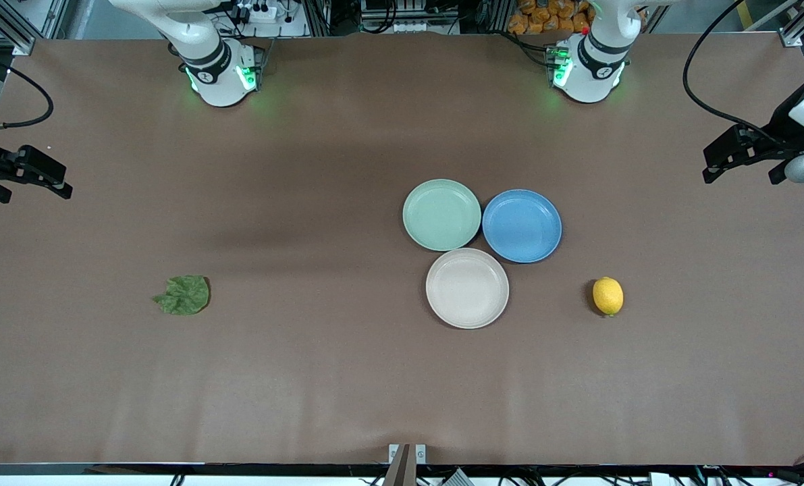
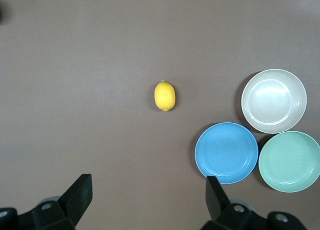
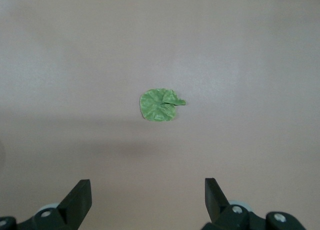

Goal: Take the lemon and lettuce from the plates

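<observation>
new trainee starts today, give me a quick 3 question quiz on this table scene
1. True or false: the small bright yellow lemon lies on the beige-cream round plate.
2. Which item lies toward the right arm's end of the table? A) crinkled dark green lettuce leaf B) pale mint green plate C) blue plate
3. Fill in: the left gripper and right gripper both have their fingers ____.

Key: 1 false, it lies on the bare table beside the plates; 2 A; 3 open.
</observation>
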Robot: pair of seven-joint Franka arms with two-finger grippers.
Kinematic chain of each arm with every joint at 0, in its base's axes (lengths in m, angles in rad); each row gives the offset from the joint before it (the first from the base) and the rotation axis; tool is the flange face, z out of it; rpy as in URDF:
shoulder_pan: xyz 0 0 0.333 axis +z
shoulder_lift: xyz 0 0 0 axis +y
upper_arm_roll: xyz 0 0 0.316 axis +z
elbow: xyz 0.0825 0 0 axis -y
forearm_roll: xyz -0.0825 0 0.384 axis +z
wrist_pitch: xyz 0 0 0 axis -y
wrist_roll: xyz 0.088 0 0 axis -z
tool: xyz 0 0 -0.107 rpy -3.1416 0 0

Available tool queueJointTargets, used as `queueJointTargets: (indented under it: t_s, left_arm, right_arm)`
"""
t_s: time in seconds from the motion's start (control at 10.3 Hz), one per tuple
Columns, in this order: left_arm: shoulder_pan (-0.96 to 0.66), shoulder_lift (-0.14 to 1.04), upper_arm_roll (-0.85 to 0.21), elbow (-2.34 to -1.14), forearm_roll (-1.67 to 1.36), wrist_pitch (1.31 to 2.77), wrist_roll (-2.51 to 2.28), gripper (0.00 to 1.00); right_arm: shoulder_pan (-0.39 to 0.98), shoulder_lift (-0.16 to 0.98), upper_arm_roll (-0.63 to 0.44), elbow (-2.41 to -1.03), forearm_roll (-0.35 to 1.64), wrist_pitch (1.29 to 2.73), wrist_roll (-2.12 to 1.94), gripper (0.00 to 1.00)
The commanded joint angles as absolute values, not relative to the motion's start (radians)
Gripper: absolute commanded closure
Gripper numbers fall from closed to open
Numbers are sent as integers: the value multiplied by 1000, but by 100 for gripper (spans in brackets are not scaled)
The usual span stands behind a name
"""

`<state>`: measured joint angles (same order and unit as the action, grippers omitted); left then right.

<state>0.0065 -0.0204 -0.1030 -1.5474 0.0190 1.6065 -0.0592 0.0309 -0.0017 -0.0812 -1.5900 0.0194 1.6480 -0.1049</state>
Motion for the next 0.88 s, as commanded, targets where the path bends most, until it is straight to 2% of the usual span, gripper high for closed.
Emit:
queueJointTargets:
  t_s: [0.0,0.78]
  left_arm:
    - [9,-6,-109,-1516,3,1580,-47,0]
    - [11,-6,-110,-1516,3,1578,-48,0]
  right_arm:
    - [5,-32,-58,-1611,6,1660,-100,0]
    - [3,-28,-38,-1618,3,1646,-100,0]
